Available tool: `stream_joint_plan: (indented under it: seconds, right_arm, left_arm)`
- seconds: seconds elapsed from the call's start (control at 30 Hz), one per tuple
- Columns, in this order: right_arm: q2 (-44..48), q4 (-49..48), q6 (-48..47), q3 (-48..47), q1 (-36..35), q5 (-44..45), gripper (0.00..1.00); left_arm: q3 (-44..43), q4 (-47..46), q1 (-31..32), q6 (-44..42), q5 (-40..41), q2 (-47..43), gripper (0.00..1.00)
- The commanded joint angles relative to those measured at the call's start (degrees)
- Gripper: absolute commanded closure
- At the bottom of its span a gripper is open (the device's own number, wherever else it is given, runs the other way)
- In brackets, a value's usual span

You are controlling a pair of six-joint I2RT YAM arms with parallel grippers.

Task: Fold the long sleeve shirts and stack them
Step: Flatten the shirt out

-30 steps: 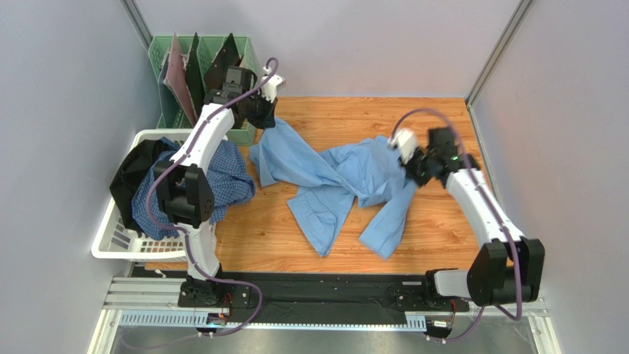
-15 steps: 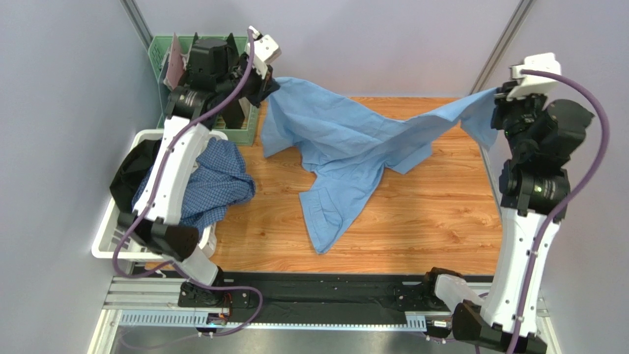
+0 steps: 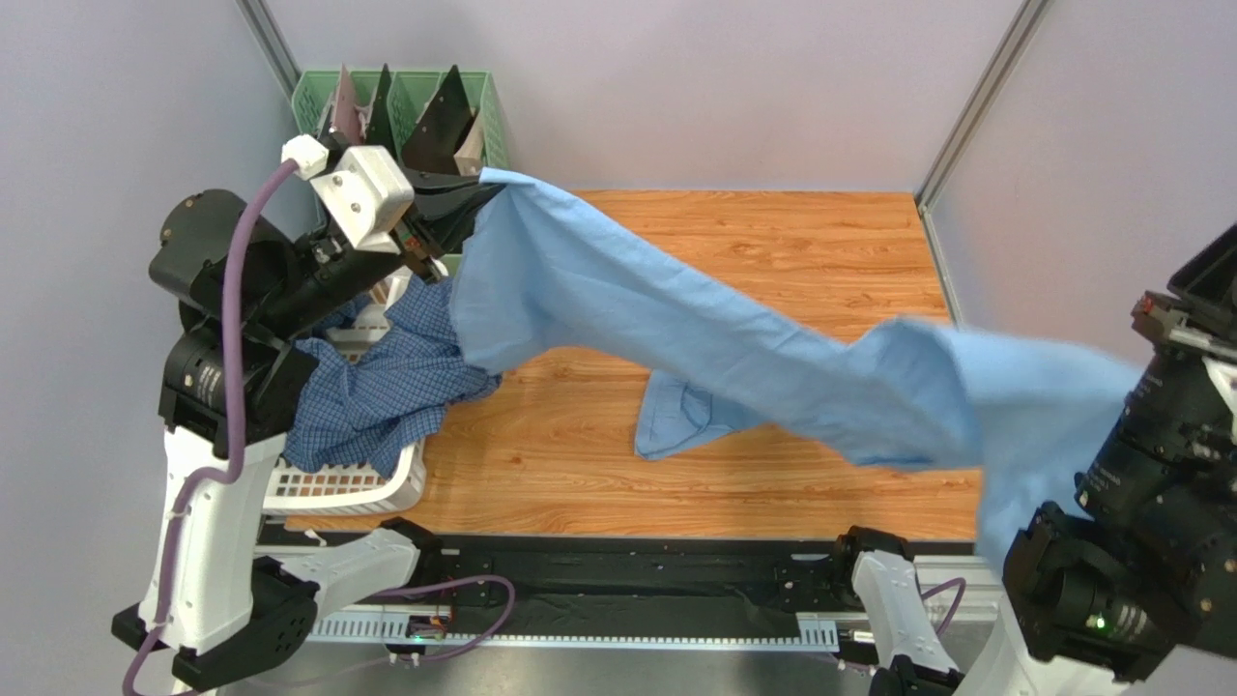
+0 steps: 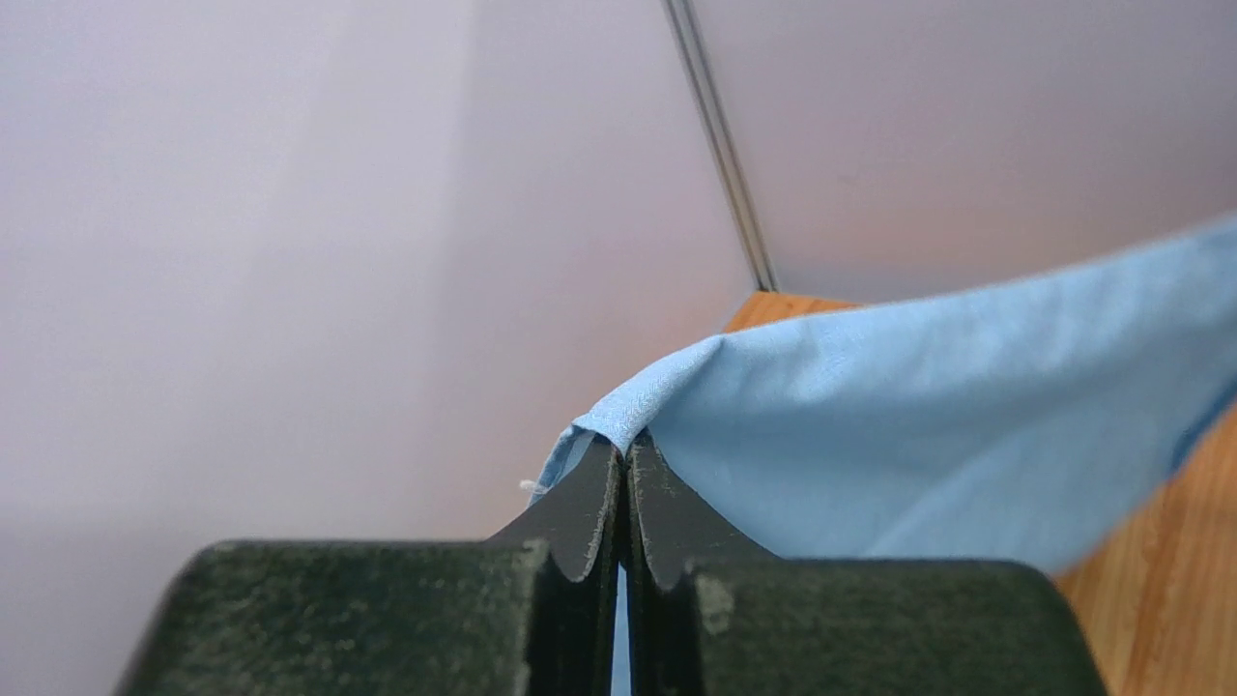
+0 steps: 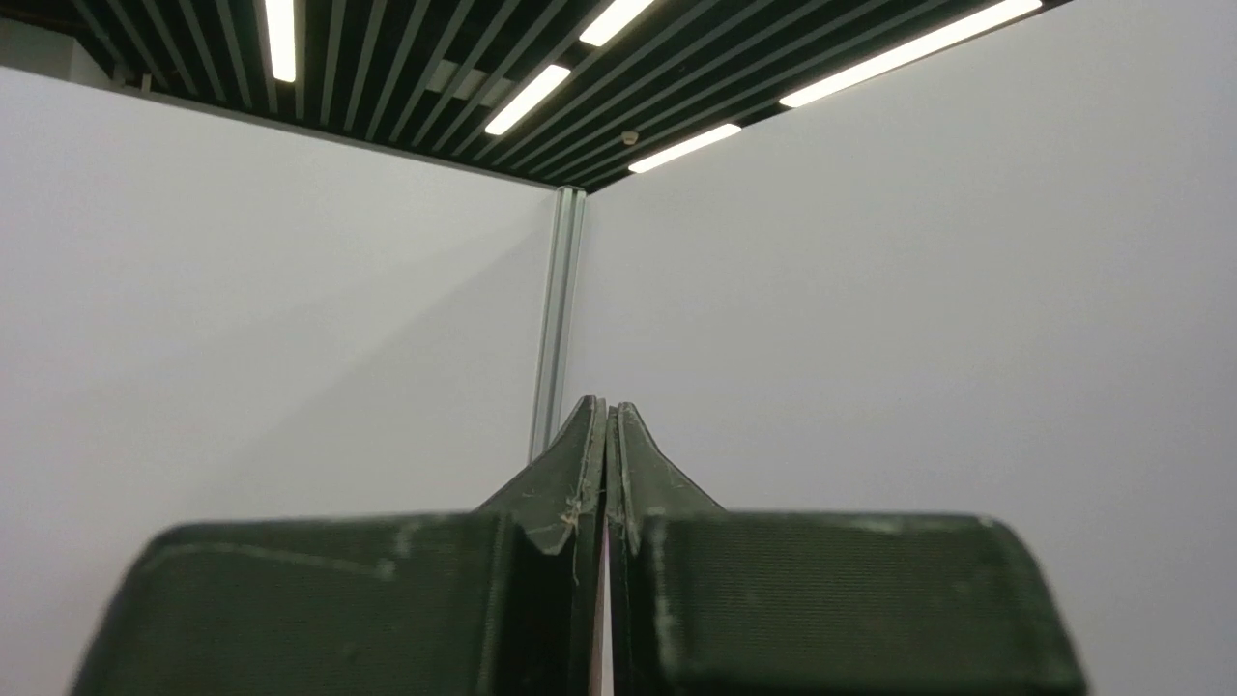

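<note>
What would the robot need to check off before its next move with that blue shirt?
1. Left gripper shut on the plain light blue cloth shirt: ok.
2. Right gripper gripping it too: not ok; jaws shut, no cloth in its own view.
3. Shirt spread flat: not ok, hangs bunched in mid-air.
4. Blue-and-white checked shirt out of the way: ok, in the white plastic basket.

left gripper [image 4: 625, 461] and right gripper [image 5: 607, 421] clamped, both high
</note>
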State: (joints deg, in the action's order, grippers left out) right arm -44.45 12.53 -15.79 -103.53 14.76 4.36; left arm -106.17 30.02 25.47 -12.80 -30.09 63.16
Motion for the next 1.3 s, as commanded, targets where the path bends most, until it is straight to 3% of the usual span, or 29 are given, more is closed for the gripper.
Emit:
stream_joint_plan:
  seconds: [0.0, 0.17, 0.27, 0.3, 0.33, 0.4, 0.43, 0.47, 0.53, 0.6, 0.67, 0.93, 1.2, 1.27]
  right_arm:
    - [-13.4, -2.7, -2.4, 5.7, 0.1, -3.6, 1.00]
    - [-27.3, -3.5, -2.9, 4.0, -1.7, -10.7, 1.00]
    - [-35.9, 12.7, -2.3, -1.7, -2.0, -26.8, 1.00]
    - [-38.9, 27.7, -5.0, -3.2, -3.2, -35.3, 0.95]
    - [-39.8, 34.8, -11.7, -2.7, -3.7, -39.6, 0.78]
    - [-39.7, 49.3, -19.3, 2.5, -4.7, -44.1, 0.55]
    - [-37.8, 52.4, -25.1, 6.1, -4.8, -44.4, 0.36]
    - [-36.9, 55.2, -27.9, 13.7, -4.8, -44.4, 0.32]
    - [-34.4, 62.1, -32.8, 20.1, -4.8, -42.7, 0.17]
    - [-33.9, 65.9, -37.0, 27.5, -5.1, -40.2, 0.11]
    - [-33.8, 66.7, -38.6, 31.8, -5.7, -37.5, 0.09]
    - [-31.3, 51.6, -37.6, 53.6, -8.3, -18.9, 0.06]
    - [-33.9, 31.1, -31.9, 63.5, -9.0, -2.5, 0.02]
    - [-34.9, 28.4, -30.3, 66.4, -9.5, -0.1, 0.07]
  left_arm:
    - [4.3, -0.1, -0.3, 0.4, 7.8, 7.4, 1.00]
    - [8.6, -2.4, -3.1, 2.0, 12.1, 17.0, 1.00]
    - [6.6, -0.8, -5.2, 0.9, 11.3, 26.8, 1.00]
    - [5.9, -0.8, -5.5, 0.2, 11.4, 30.9, 1.00]
    - [5.8, -0.8, -6.3, 0.2, 11.4, 32.6, 1.00]
    - [5.5, -0.6, -6.8, -0.3, 11.6, 37.1, 1.00]
    - [5.1, -0.4, -7.1, -0.1, 14.3, 38.3, 1.00]
    - [4.7, -0.2, -7.4, 0.1, 15.1, 39.7, 1.00]
    - [1.9, 1.3, -8.2, 1.1, 17.0, 43.7, 1.00]
    - [0.0, 2.3, -8.9, 2.0, 16.3, 46.2, 1.00]
    - [-0.4, 2.4, -9.3, 2.3, 15.6, 47.0, 1.00]
    - [1.0, 2.5, -9.3, 2.0, 14.5, 47.1, 1.00]
    - [4.2, 1.4, -9.3, 1.3, 14.9, 45.1, 1.00]
    - [4.7, 1.3, -9.3, 1.4, 14.8, 44.7, 1.00]
